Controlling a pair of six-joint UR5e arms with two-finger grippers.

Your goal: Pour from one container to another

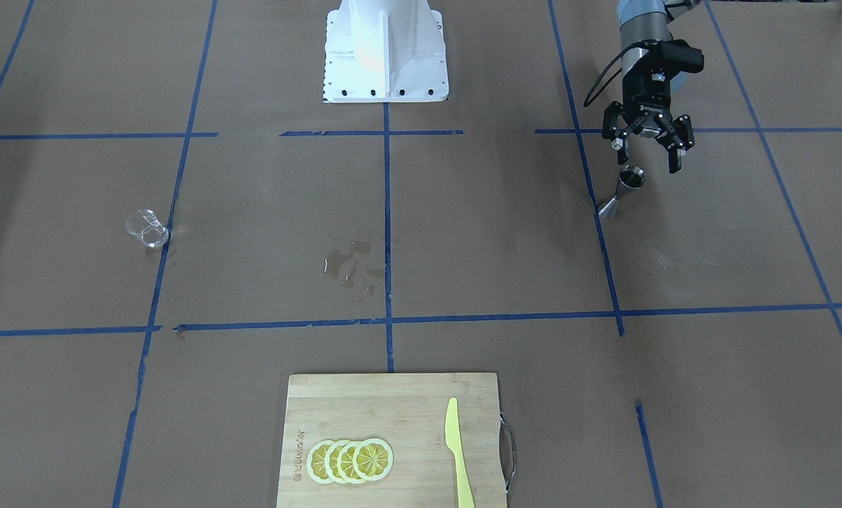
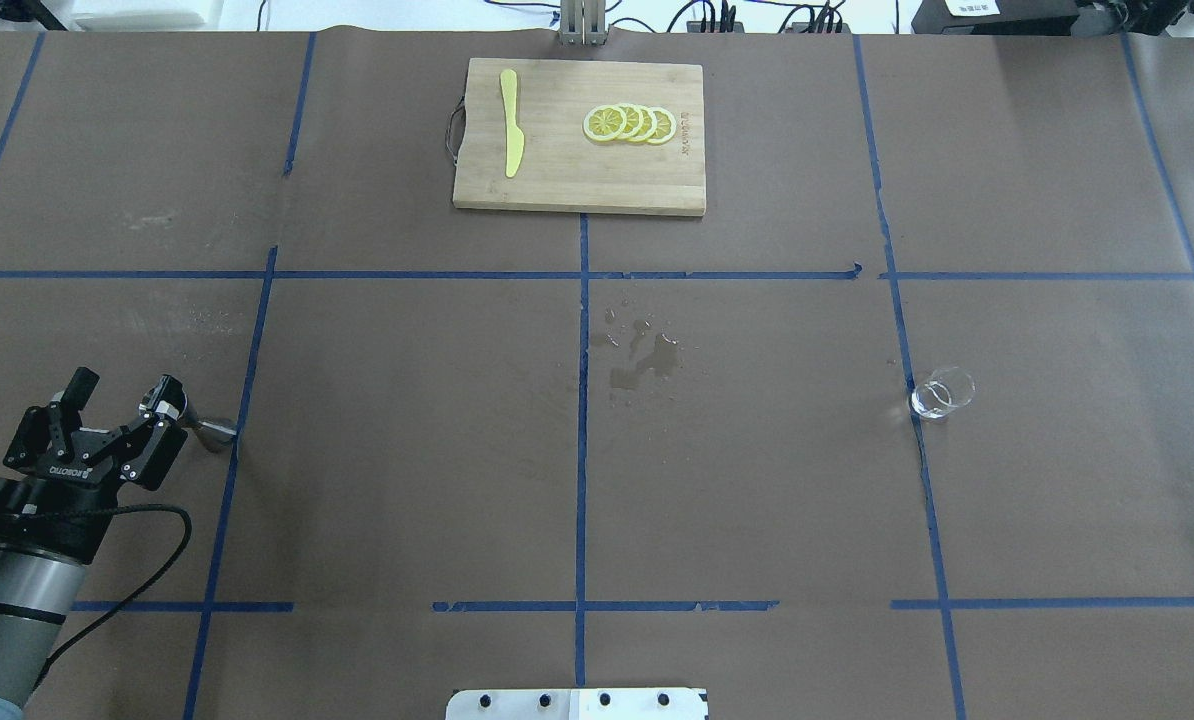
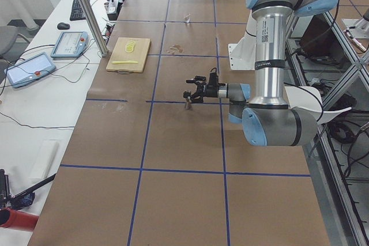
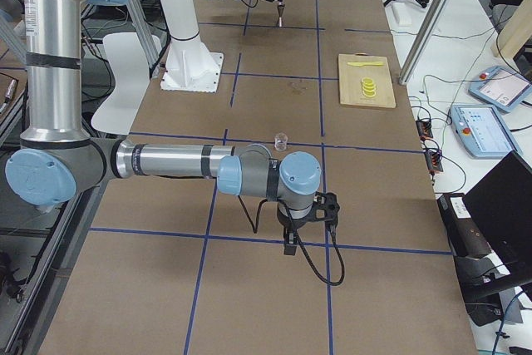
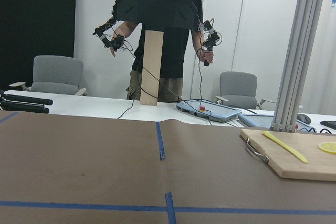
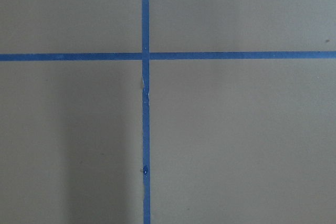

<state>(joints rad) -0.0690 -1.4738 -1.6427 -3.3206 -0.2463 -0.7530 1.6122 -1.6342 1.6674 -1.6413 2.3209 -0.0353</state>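
In the upper right of the front-facing view, the left tool hangs wide open and holds nothing, just above the steel jigger that stands on the table. The clear glass tumbler stands well apart, at the middle left. The right tool is open.

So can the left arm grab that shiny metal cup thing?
Probably yes. The left pincer hangs open right next to the jigger, which stands upright on its own. Nothing sits between them, so a short move down should reach it.
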